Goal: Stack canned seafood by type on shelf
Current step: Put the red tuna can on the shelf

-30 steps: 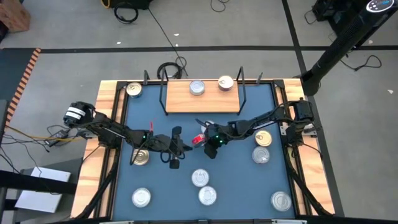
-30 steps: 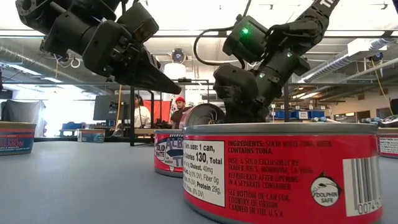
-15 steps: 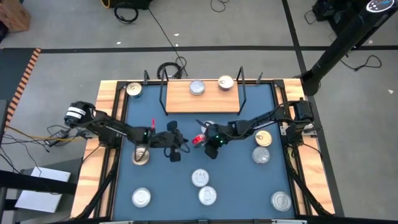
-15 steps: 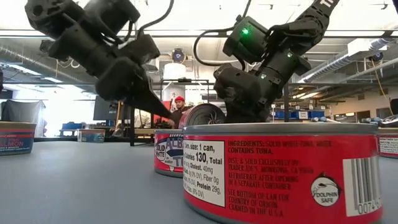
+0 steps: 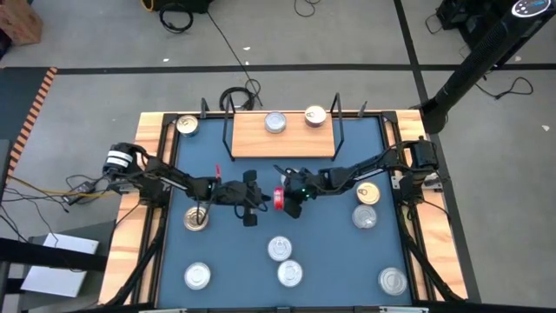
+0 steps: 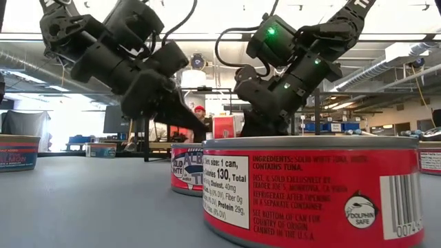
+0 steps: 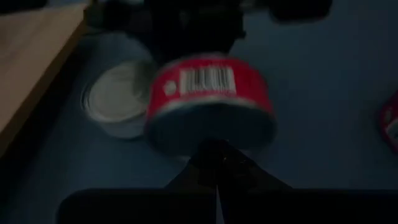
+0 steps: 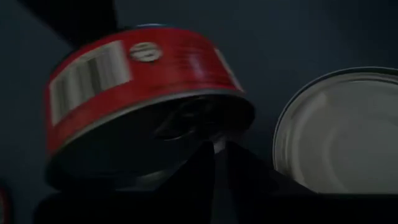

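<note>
I have the blue table (image 5: 339,261) under both arms, and the shelf (image 5: 282,139) sits at its far edge with two tins already on it: a silver-lidded one (image 5: 275,123) and a gold-lidded one (image 5: 314,116), side by side but apart. More canned seafood is scattered over the table, a gold lid (image 5: 187,125) at the far left corner, another (image 5: 197,217) just in front of my left arm, silver lids (image 5: 279,249) toward the near side, and a gold and silver pair (image 5: 367,194) by the right arm.

Both arms meet mid-table, just in front of the shelf. Between them is a red-labelled can (image 5: 280,199), tipped up on its edge; in the low view it shows as a red label (image 6: 223,127) lifted above the tins on the table. The right gripper (image 5: 289,199) is up against it, and in the right wrist view the can (image 8: 143,93) sits tilted right at my fingertips (image 8: 214,163). They look nearly together, but the view is dark and I cannot tell whether they pinch the rim or just prop it. The left gripper (image 5: 258,202) points at the same can from the other side with its fingers pressed together, holding nothing; its wrist view shows the can (image 7: 210,99) just past the tips (image 7: 214,163).

To do this step well, I judge the can should be laid flat before any lift: use the closed left fingers as a stop, ease the can over, then re-grip across its sides. A tilted tin held at the rim could slip or roll.
</note>
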`<action>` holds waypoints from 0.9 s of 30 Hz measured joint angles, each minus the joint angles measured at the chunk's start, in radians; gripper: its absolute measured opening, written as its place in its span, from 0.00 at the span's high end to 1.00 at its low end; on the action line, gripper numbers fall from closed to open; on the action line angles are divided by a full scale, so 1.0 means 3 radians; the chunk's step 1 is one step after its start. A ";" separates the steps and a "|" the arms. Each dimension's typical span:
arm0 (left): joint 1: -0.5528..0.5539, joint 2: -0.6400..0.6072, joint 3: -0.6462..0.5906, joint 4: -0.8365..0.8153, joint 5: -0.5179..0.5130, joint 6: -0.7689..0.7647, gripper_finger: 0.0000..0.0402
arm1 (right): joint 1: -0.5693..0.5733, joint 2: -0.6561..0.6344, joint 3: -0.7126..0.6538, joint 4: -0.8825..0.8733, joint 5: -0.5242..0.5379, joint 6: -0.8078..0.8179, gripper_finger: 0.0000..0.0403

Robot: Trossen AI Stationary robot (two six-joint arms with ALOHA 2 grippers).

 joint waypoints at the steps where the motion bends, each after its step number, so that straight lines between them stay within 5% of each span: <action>1: 0.0000 0.0000 0.0001 0.0054 0.0048 0.0000 1.00 | -0.0004 -0.0013 0.0000 -0.0018 -0.0004 -0.0026 0.86; 12: -0.0005 -0.0307 0.0006 0.0057 0.0447 0.0257 0.93 | -0.0030 -0.0407 0.0000 -0.0473 -0.0012 -0.0143 0.73; 20: -0.0021 -0.0515 0.0010 -0.0634 0.0550 0.0257 0.83 | 0.0183 -0.0540 0.0000 -0.0437 -0.0017 0.0239 0.59; 27: -0.0122 -0.0484 -0.0008 -0.0684 0.0357 -0.0149 0.89 | 0.0470 -0.0540 0.0000 -0.0331 0.0350 0.0760 0.44</action>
